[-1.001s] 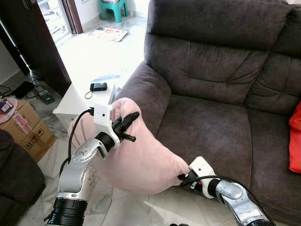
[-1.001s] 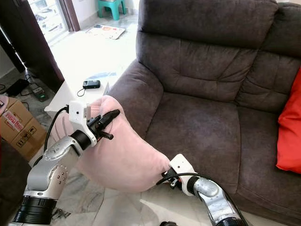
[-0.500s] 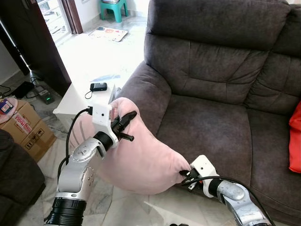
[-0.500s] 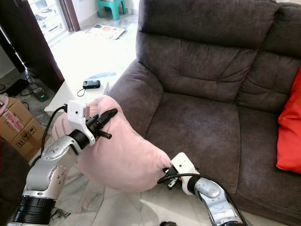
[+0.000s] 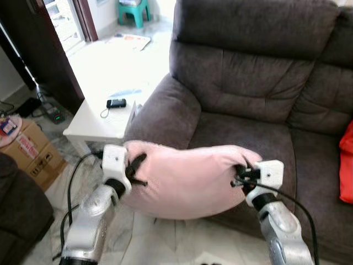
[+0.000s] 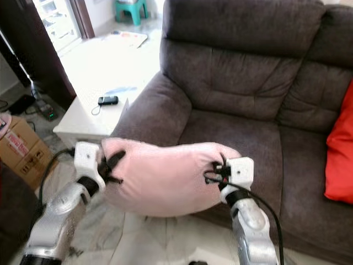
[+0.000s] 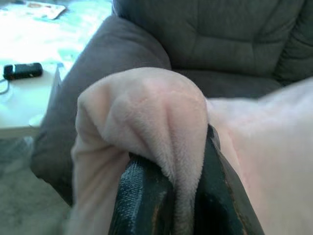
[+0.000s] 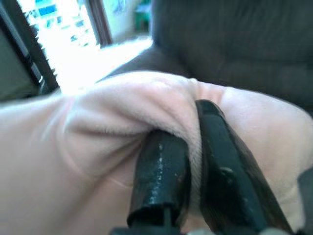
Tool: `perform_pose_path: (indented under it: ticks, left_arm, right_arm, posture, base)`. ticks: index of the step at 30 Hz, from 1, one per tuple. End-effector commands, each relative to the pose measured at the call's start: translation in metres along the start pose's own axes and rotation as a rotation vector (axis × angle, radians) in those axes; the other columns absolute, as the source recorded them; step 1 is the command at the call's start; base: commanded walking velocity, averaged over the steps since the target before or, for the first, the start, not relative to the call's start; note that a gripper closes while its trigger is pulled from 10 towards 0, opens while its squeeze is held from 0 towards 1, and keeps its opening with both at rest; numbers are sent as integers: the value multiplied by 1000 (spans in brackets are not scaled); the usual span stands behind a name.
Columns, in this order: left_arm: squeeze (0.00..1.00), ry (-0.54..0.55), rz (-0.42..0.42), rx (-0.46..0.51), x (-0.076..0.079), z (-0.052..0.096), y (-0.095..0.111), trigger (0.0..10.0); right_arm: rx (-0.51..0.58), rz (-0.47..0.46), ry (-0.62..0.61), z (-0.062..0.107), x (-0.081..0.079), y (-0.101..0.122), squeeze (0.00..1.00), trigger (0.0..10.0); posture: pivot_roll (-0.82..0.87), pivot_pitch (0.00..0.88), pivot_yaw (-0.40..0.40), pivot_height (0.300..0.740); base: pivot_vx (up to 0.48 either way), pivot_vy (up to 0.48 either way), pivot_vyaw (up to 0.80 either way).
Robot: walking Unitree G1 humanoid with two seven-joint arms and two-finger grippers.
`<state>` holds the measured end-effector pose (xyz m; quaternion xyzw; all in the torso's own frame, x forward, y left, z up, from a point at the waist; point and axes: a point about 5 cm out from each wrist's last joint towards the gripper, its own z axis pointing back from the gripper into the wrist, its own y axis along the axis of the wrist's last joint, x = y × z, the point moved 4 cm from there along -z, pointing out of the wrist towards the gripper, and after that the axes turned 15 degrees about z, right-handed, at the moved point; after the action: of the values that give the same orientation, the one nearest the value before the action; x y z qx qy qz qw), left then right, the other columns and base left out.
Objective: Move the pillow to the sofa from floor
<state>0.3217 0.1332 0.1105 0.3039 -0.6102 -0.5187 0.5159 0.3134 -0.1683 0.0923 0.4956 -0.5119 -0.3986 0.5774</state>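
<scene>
Change: since a second ago the pillow (image 5: 187, 178) has swung up from a slant — its right end low near the floor — to lie level between the two arms, and the right gripper (image 5: 240, 174) has risen with it.
Cardboard box: (image 5: 26, 148) sits on the floor at far left, beside a white side table (image 5: 102, 118) with a small black device (image 5: 116, 103) on top.
Left gripper: (image 5: 134, 167) clamped on the pillow's left corner; in the wrist view a fold of pink fabric is pinched between the black fingers (image 7: 139, 200).
Pillow: pink, held in the air just in front of the sofa's front edge, below the armrest.
Right gripper: fingers (image 8: 161, 176) closed on the pillow's right corner.
Sofa: (image 5: 259, 83) dark grey — a red cushion (image 6: 339, 146) rests at its right end.
</scene>
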Motion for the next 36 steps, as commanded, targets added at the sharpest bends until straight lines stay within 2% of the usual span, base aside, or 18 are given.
perform_pose_path:
  ticks: [1,4,17,36]
  left_arm:
    - [0,38,-48,124,-4,2,24,10000]
    - [0,75,-47,150,-12,0,26,10000]
    - [0,125,-55,228,-14,-7,37,10000]
    - [0,149,-56,267,-15,-8,41,10000]
  right_arm:
    - [104,-40,-76,0,8,22,0,10000]
    - [113,-48,-110,-2,10,25,0,10000]
    - [139,-60,-195,-14,20,40,0,10000]
    - [136,-69,-221,-22,22,42,0,10000]
  posture:
    - [-11,31,1,740]
    - [-12,27,-1,740]
    - [-17,52,-4,740]
    - [-18,68,-6,740]
  base:
    - [0,0,0]
    - [0,0,0]
    - [0,0,0]
    - [0,0,0]
